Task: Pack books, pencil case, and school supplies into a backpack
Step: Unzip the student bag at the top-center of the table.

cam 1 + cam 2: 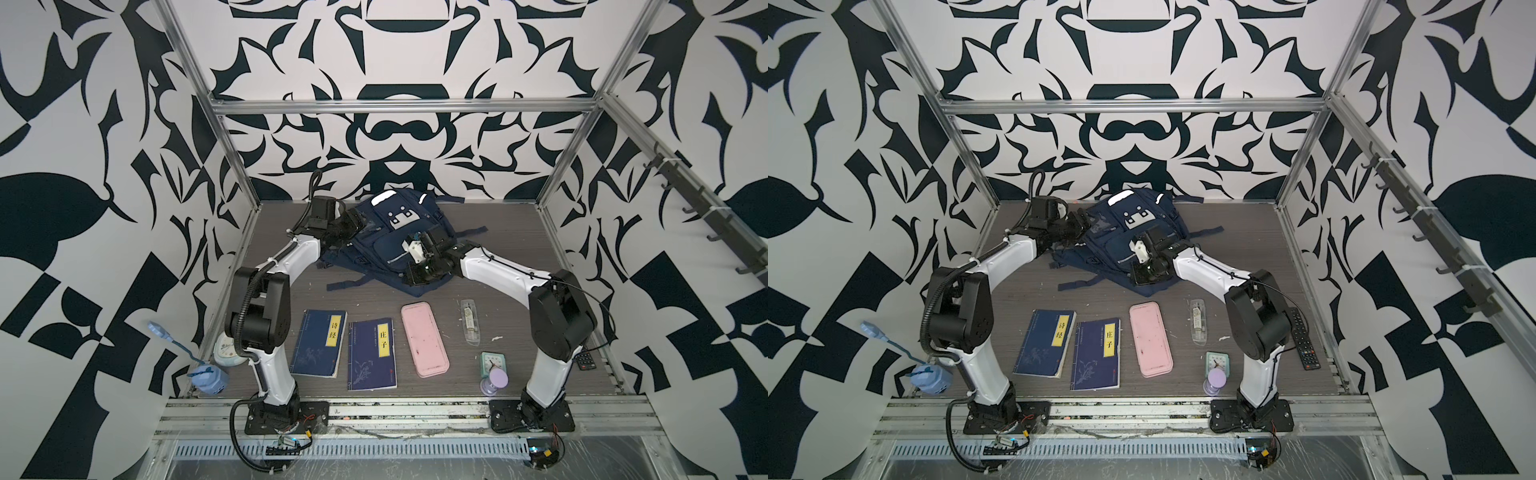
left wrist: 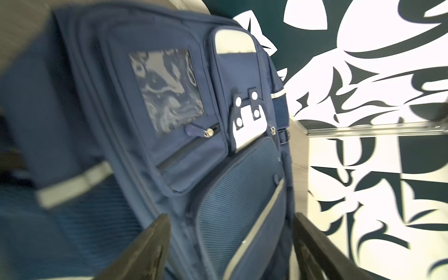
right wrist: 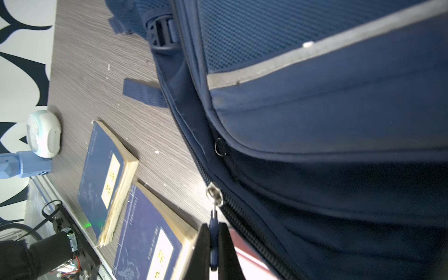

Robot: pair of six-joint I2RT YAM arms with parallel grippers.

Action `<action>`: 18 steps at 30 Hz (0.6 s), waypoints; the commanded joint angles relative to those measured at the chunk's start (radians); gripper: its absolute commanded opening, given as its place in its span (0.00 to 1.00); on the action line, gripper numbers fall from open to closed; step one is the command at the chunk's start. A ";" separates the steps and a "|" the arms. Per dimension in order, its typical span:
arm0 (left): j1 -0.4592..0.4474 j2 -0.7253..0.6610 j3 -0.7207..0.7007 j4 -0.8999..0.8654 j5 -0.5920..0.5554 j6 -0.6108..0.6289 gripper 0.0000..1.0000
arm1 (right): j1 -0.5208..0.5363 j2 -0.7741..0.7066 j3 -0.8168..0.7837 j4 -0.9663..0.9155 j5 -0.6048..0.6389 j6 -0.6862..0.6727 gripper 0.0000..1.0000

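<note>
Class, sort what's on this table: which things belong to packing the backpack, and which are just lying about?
For the job: backpack, two books, pencil case, supplies packet.
Lying about: green clock, purple hourglass, round clock, blue gadget, remote.

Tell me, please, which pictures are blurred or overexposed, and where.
Left wrist view: blur smears the backpack, worst near its reflective strip; white wall blown out. Right wrist view: zipper pull between the jaws sharp, books with bleached labels. Both top views: sharp, evenly lit.
</note>
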 commanded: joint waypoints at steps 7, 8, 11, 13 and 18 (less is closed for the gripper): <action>0.002 0.154 0.159 -0.276 -0.060 0.199 0.70 | -0.048 -0.063 -0.020 -0.022 0.026 -0.052 0.00; 0.002 0.172 0.173 -0.272 -0.048 0.199 0.68 | -0.048 -0.060 -0.019 -0.024 0.026 -0.051 0.00; 0.002 0.221 0.202 -0.258 -0.029 0.189 0.65 | -0.047 -0.058 -0.023 -0.017 0.019 -0.042 0.00; 0.002 0.244 0.220 -0.263 -0.041 0.188 0.64 | -0.044 -0.058 -0.027 -0.013 0.015 -0.037 0.00; 0.002 0.258 0.224 -0.284 -0.062 0.188 0.62 | -0.022 -0.047 -0.023 -0.018 0.017 -0.039 0.00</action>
